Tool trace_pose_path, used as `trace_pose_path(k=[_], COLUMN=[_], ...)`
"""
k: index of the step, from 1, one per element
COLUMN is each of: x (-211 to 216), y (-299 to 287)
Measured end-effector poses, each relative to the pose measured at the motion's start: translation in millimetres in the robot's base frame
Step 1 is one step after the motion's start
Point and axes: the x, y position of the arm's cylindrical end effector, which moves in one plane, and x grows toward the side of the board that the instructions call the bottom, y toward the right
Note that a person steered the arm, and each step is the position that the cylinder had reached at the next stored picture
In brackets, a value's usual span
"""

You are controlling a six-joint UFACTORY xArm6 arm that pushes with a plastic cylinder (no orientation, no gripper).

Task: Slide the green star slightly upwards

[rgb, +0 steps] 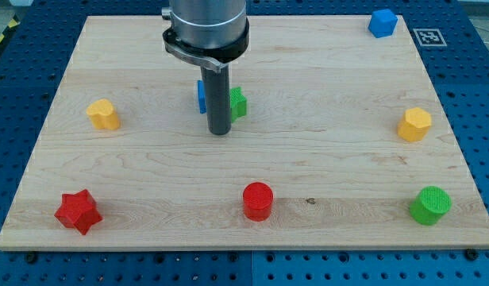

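Observation:
The green star lies near the middle of the wooden board, partly hidden behind my dark rod. My tip rests on the board just below and to the left of the green star, close to it. A blue block sits just left of the rod, mostly hidden; its shape cannot be made out.
A yellow block is at the left, a red star at the bottom left, a red cylinder at the bottom middle, a green cylinder at the bottom right, a yellow hexagonal block at the right, a blue block at the top right.

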Motion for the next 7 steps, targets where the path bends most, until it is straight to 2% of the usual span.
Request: trace_pose_path(k=[7], x=[-2], y=[26])
